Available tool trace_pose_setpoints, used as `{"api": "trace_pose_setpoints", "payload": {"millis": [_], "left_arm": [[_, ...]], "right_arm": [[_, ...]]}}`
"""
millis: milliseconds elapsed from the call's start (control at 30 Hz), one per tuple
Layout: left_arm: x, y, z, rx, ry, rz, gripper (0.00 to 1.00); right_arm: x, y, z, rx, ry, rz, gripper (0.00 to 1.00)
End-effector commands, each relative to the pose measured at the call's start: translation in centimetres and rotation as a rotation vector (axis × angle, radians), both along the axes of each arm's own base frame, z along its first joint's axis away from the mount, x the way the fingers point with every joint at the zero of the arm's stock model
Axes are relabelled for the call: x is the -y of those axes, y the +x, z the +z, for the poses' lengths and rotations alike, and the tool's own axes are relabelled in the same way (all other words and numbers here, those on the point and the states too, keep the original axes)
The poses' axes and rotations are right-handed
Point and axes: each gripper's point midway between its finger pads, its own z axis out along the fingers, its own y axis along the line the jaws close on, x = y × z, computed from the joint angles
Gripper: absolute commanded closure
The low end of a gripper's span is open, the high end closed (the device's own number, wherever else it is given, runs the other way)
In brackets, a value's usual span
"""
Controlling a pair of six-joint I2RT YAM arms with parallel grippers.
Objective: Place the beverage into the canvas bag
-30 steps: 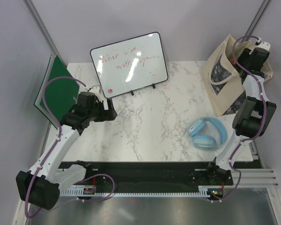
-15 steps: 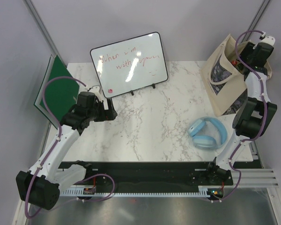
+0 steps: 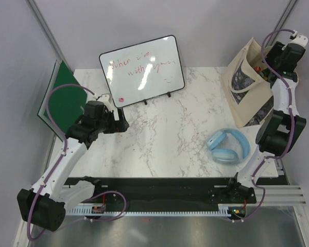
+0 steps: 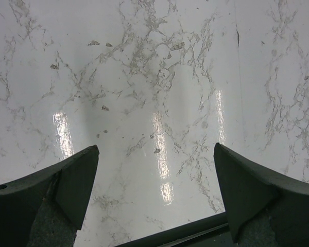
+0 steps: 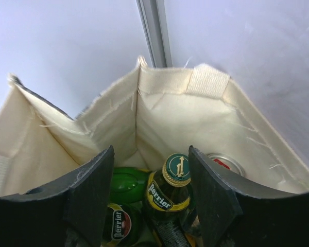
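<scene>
Green bottle (image 5: 164,194) upright in canvas bag (image 5: 167,116)

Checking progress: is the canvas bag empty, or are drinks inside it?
Not empty. The right wrist view looks down into the open canvas bag at green bottles and a can top.

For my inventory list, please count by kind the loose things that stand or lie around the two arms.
whiteboard: 1
green folder: 1
blue headphones: 1
canvas bag: 1
Total: 4
</scene>
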Motion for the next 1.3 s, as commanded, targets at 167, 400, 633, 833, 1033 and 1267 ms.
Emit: {"api": "trace_pose_setpoints", "payload": {"millis": [167,400,633,833,1033,1267], "left_arm": [[0.4,0.4,1.5,0.067,-0.005,-0.035,0.0],[0.4,0.4,1.5,0.068,-0.006,-0.038,0.0],[2.4,0.3,5.0,0.129,-0.122,-0.089,0.0],[5.4,-1.1,14.3,0.357,-0.305,-0.26,0.0],[4.7,-3.2,21.2,0.616,-0.323,-0.297,0.0],[5.0,-5.9,18.9,0.587,-0.34,-0.369,0.0]], "right_arm": [[-0.4,-2.1,8.9,0.163,-0.062,-0.019,0.32],[-4.9,-3.9,13.7,0.208,-0.04,0.141,0.29],[-16.7,-9.5,19.3,0.246,0.002,0.354,0.04],[-31.6,-15.6,16.2,0.18,0.184,0.706,0.02],[-42.0,-23.3,10.4,0.029,0.361,0.972,0.02],[-41.4,-28.3,6.1,-0.043,0.383,0.945,0.02]]}}
